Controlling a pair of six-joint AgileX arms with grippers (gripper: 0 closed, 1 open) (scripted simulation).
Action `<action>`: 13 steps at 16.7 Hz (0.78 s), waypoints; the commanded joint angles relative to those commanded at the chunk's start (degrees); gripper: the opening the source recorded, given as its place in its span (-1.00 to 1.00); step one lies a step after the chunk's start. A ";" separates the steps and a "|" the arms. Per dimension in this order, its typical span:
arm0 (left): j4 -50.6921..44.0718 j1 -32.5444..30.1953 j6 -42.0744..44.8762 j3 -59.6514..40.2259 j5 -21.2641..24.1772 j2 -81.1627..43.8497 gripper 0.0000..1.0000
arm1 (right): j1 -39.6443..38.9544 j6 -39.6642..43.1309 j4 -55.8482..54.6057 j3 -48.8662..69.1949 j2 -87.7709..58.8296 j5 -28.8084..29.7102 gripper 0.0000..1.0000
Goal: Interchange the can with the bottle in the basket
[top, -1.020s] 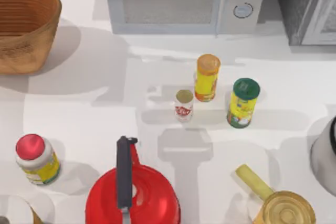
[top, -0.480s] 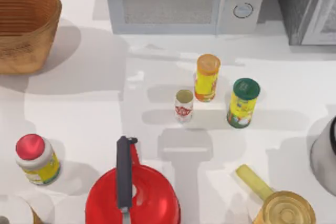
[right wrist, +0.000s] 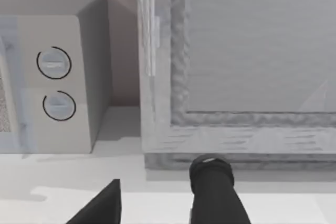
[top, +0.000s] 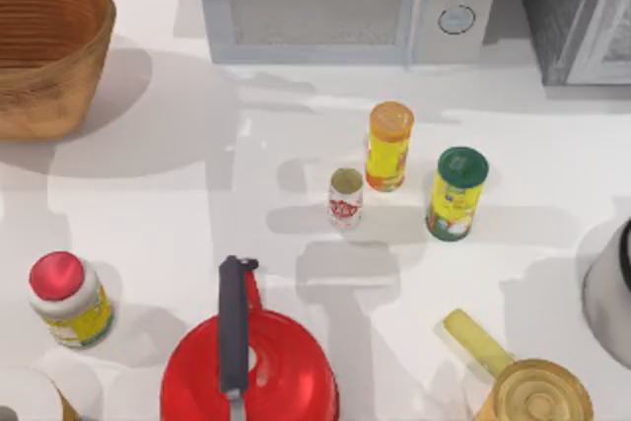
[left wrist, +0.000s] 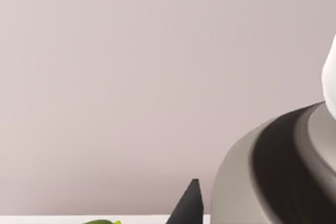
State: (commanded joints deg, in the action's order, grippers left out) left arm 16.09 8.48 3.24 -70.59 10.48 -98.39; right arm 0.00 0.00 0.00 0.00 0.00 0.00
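The can [top: 345,198], small and white with a red label and a tan top, stands upright mid-table. At the back left sits the wicker basket [top: 49,56]; what I see of its inside holds no bottle, so the bottle is hidden. In the right wrist view my right gripper [right wrist: 157,203] is open, its dark fingers [right wrist: 215,195] pointing at the back of the table. The left wrist view shows one dark fingertip [left wrist: 190,205] of my left gripper before a plain wall, beside a grey rounded body [left wrist: 273,171].
A microwave [top: 345,2] and a grey appliance [top: 582,7] line the back. An orange-lidded yellow bottle [top: 389,145] and a green-lidded bottle [top: 455,192] stand right of the can. In front are a red kettle [top: 251,362], a red-lidded jar [top: 67,298] and a yellow-handled pot [top: 532,386].
The faint shadows on the table around the can have shifted. The can, the bottles and the basket have stayed in place.
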 joint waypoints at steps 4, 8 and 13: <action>0.00 0.00 0.00 0.00 0.00 0.00 -0.25 | 0.00 0.00 0.00 0.00 0.00 0.00 1.00; 0.00 0.00 0.00 0.00 0.00 0.00 0.36 | 0.00 0.00 0.00 0.00 0.00 0.00 1.00; 0.00 0.00 0.00 0.00 0.00 0.00 1.00 | 0.00 0.00 0.00 0.00 0.00 0.00 1.00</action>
State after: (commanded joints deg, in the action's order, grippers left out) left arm 16.09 8.48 3.24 -70.59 10.48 -98.39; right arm 0.00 0.00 0.00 0.00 0.00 0.00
